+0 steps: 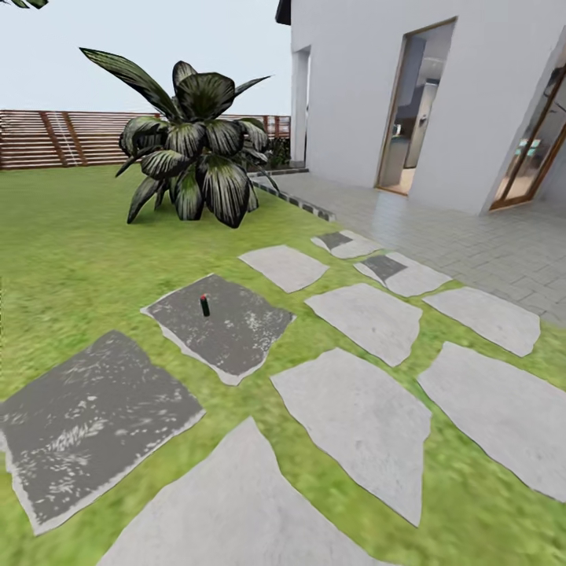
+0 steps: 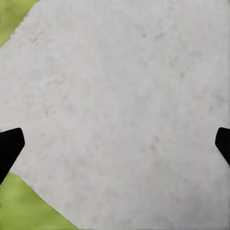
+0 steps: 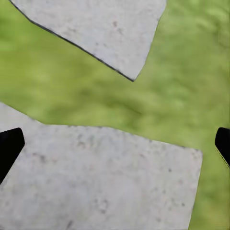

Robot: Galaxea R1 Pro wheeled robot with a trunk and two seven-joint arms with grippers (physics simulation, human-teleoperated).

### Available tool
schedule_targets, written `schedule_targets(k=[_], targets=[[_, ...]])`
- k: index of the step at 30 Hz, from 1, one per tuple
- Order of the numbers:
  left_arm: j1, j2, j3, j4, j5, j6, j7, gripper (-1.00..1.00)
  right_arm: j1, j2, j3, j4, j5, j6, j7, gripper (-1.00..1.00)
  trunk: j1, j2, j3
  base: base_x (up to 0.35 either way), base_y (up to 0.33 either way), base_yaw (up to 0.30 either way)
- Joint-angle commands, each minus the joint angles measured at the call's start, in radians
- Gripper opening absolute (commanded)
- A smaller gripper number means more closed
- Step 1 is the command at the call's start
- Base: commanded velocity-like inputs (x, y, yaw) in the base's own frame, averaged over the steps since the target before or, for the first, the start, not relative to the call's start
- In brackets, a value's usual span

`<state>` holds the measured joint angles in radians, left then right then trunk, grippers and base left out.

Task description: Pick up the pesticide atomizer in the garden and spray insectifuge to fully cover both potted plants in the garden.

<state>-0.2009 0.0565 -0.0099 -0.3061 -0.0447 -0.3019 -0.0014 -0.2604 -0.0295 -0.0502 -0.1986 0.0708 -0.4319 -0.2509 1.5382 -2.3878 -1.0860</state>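
While both grippers, left and right, hang with fingers spread wide and empty, the pesticide atomizer stands upright on a dark stepping stone, left of frame centre.

Head view overlooks the lawn; both wrist views face stepping stones closely.

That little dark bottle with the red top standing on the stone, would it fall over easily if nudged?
Probably yes: the pesticide atomizer stands upright, tall and narrow, so a sideways push likely tips it. Being cylindrical, it may then roll on the flat dark stepping stone. It looks rigid and small, so likely light to lift.
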Motion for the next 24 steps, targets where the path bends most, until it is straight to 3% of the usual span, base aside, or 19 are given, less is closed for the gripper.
schedule_targets(k=[1, 24], targets=[[0.000, 0.000, -0.001, 0.001, -0.005, -0.003, 0.000, 1.00, 0.000, 0.000, -0.005, 0.001, 0.008, -0.002, -0.002, 1.00, 0.000, 0.000, -0.001, 0.340, 0.000, 0.032], [0.000, 0.000, -0.001, 0.001, -0.008, -0.003, 0.000, 1.00, 0.000, -0.001, -0.004, 0.004, 0.011, -0.002, -0.001, 1.00, 0.000, 0.000, -0.001, 0.340, -0.056, 0.003]])
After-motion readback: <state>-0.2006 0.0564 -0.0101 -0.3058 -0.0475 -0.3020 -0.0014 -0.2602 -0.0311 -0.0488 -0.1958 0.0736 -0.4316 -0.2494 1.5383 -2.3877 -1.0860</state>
